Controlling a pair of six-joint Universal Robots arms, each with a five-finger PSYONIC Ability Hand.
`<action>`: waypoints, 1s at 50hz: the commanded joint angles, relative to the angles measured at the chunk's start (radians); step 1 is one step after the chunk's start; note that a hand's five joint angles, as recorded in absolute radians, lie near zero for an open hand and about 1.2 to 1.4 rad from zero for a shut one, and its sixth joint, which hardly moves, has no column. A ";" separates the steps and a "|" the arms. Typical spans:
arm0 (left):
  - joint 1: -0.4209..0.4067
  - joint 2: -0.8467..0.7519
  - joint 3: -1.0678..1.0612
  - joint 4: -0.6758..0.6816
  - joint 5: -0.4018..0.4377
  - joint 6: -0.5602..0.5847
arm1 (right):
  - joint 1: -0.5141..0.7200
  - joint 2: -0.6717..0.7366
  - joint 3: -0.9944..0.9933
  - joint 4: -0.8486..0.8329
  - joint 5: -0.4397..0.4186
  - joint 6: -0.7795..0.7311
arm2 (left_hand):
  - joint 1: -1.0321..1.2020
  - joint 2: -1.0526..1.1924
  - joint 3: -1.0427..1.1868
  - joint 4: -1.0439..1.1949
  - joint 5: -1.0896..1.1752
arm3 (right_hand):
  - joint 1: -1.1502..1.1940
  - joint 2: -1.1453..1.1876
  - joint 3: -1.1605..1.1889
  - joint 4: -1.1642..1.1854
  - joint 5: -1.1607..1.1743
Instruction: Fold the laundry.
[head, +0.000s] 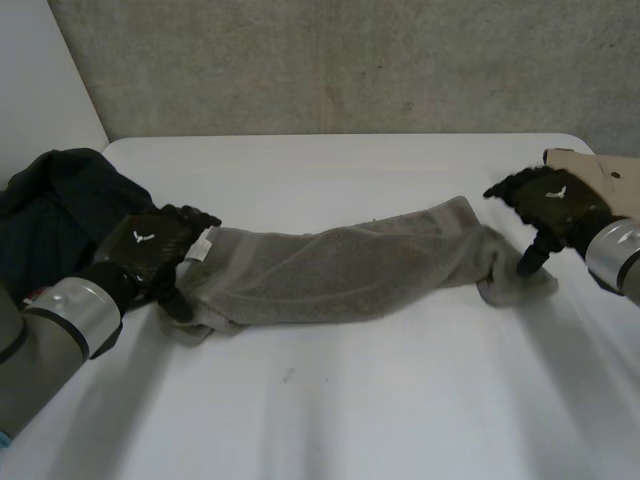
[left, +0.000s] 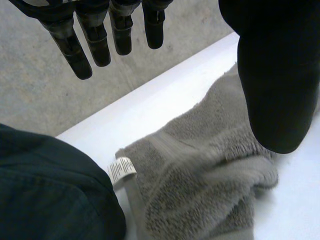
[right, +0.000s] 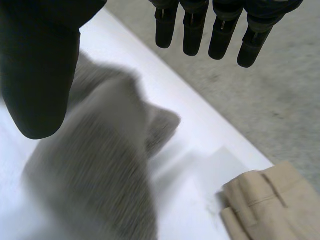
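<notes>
The towel (head: 340, 270) is seen in plain grey-brown, with a flat woven band of the same colour near one end. A white label (left: 121, 170), printed with fine dark lines, is attached at that end. A dark blue-black garment (head: 55, 215) is seen beside the towel's labelled end, and a plain beige garment (head: 600, 165) past its other end. The table (head: 350, 400) under the towel is white. The left hand (head: 150, 245) and the right hand (head: 550, 200) are black, each marked with a small white emblem. The wall (head: 350, 60) beyond the towel is mottled grey.
</notes>
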 joint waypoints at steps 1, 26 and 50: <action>0.020 0.010 0.074 -0.083 -0.010 -0.038 | -0.020 -0.079 -0.041 0.021 0.081 0.262 | -0.003 -0.017 -0.023 -0.010 -0.017 | -0.047 -0.025 -0.019 -0.030 0.002; 0.024 -0.019 0.137 -0.149 -0.022 -0.196 | 0.137 0.516 -0.771 0.549 0.190 0.297 | 0.073 0.060 0.054 0.067 0.060 | 0.141 0.163 0.169 0.158 0.190; -0.061 -0.264 0.411 -0.077 -0.047 -0.190 | 0.299 -0.188 -0.166 0.115 0.022 0.058 | 0.064 0.051 0.045 0.058 0.051 | 1.093 1.114 1.120 1.110 1.141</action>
